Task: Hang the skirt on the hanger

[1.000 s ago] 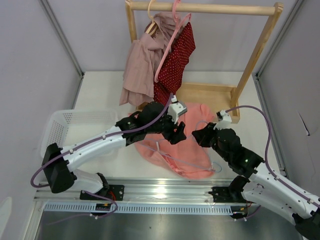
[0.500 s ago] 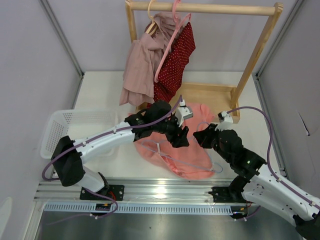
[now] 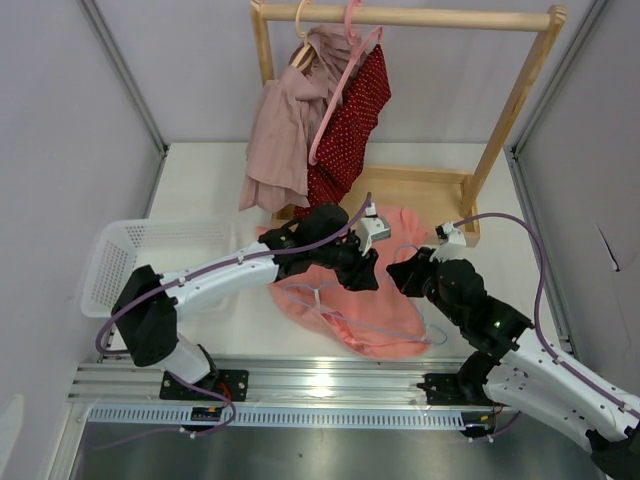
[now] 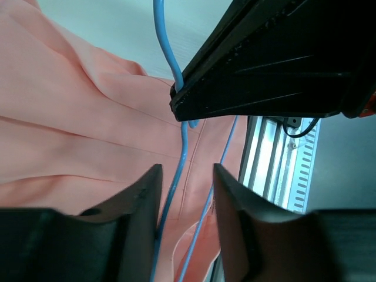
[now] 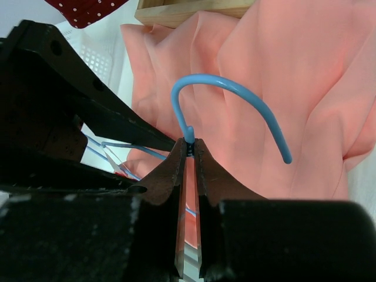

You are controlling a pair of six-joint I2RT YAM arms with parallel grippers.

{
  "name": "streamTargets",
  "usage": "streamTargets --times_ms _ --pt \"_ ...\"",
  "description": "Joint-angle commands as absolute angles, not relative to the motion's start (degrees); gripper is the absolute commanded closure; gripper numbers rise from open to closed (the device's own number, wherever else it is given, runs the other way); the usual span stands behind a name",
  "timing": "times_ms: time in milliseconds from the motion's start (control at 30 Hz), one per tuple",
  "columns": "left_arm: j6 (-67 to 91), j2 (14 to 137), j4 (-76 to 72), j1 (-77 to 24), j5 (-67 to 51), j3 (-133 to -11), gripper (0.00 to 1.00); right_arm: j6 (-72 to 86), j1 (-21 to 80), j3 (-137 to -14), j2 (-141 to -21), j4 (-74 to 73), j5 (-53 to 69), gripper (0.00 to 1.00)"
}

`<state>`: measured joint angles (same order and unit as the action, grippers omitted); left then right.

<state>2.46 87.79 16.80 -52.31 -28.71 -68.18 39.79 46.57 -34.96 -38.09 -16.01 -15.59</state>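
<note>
— What's the right tool (image 5: 189,148) doing?
— It's pressed together on the hanger (image 5: 235,86), pinching the blue wire at the foot of its hook, well above the skirt (image 5: 305,76).
— And the left tool (image 4: 185,182)?
— Spread partway. The hanger's wire runs between its fingers, and I can't see either one touching it.
— Where does the skirt lie?
— Crumpled on the white bench (image 3: 200,180) between the two arms, against the base of the wooden rack (image 3: 400,17).
— And around it?
— A mauve garment (image 3: 280,120) and a red dotted garment (image 3: 355,110) hang on the rack. A white basket (image 3: 110,250) sits at the left, with grey walls behind.
</note>
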Motion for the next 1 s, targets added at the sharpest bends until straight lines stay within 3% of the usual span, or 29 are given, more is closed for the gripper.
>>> streamTargets --times_ms 0,233,267,633,967 --pt "1.76 88.77 13.71 -51.94 -30.15 -68.55 0.63 38.85 46.93 -37.71 -37.62 -14.68 -16.26 1.0" --pt "2.29 88.77 13.97 -51.94 -30.67 -69.43 0.92 38.85 46.93 -37.79 -37.7 -15.03 -16.52 1.0" --pt "2.2 88.68 14.32 -51.94 -30.76 -69.35 0.99 38.76 46.85 -37.79 -37.62 -15.03 -16.52 1.0" --pt "2.99 84.64 13.28 -52.03 -29.01 -68.29 1.0 38.85 46.93 -38.49 -37.71 -15.99 -17.58 1.0" --pt "7.47 78.66 2.12 -52.73 -20.31 -62.4 1.0 38.5 47.02 -42.88 -39.99 -19.51 -18.81 0.98"
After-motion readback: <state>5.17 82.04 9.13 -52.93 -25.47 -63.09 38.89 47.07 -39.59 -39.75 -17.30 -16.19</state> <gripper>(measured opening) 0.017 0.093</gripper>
